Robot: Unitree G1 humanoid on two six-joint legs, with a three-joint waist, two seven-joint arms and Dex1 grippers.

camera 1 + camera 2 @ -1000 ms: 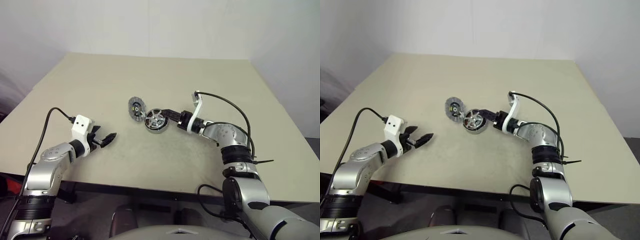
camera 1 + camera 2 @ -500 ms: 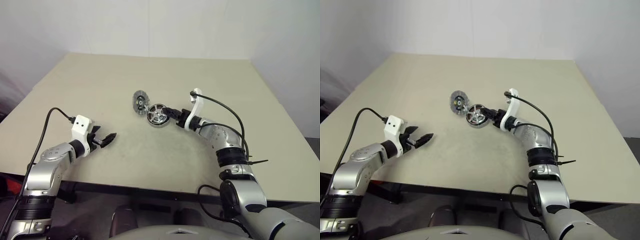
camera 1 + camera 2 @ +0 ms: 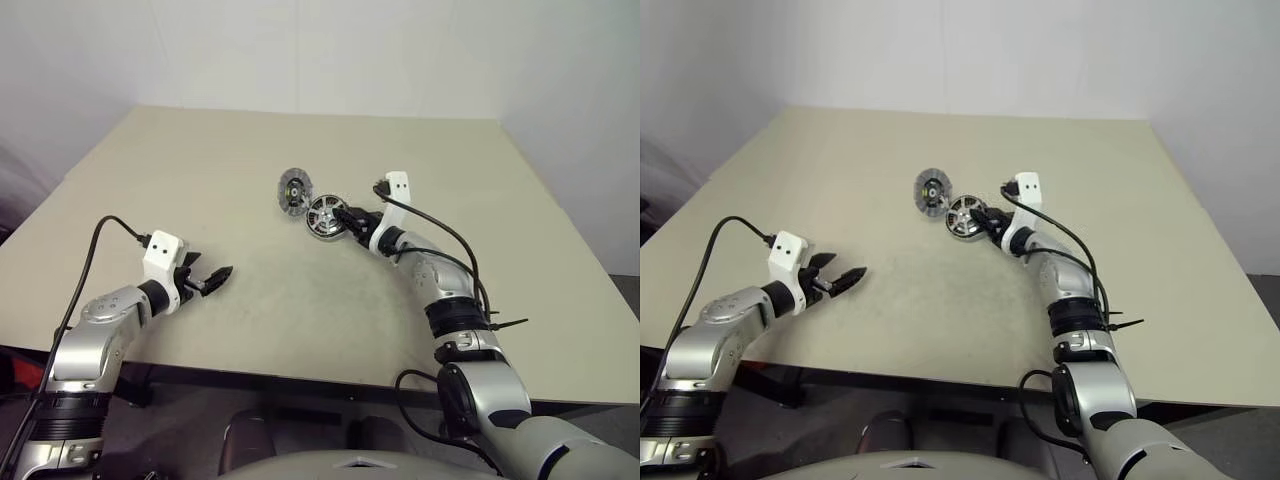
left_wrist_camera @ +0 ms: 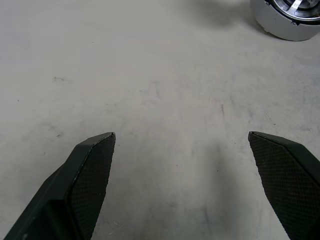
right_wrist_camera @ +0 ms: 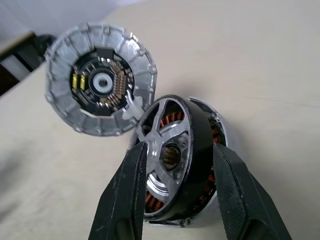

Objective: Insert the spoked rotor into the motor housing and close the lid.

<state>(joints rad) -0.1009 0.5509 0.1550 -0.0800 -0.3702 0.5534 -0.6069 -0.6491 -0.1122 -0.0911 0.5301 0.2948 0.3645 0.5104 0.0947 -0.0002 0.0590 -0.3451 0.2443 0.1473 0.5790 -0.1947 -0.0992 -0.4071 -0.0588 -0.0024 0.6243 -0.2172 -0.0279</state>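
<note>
Two black fingers (image 5: 125, 200) of the right gripper (image 5: 177, 187) flank the spoked rotor (image 5: 172, 155), pinching its dark rim as it sits tilted in the motor housing (image 5: 217, 132). Lid (image 5: 100, 92): touching the rotor's edge. Left gripper (image 4: 185, 175): fingers spread wide, holding nothing, above bare table (image 3: 300, 300).

Head stereo pair: high, looking forward and down over the whole table (image 3: 200, 170), far edge and wall behind included; both eyes share the same scene with a slight sideways offset.

Left wrist camera: low and close above the tabletop near its near-left edge, facing along its open fingers (image 4: 90, 170) toward the table's middle; the motor housing (image 4: 290, 22) clips one corner.

Right wrist camera: very close, facing the spoked rotor (image 5: 175, 155) and lid (image 5: 100, 90) mid-table, also seen small from the head.
</note>
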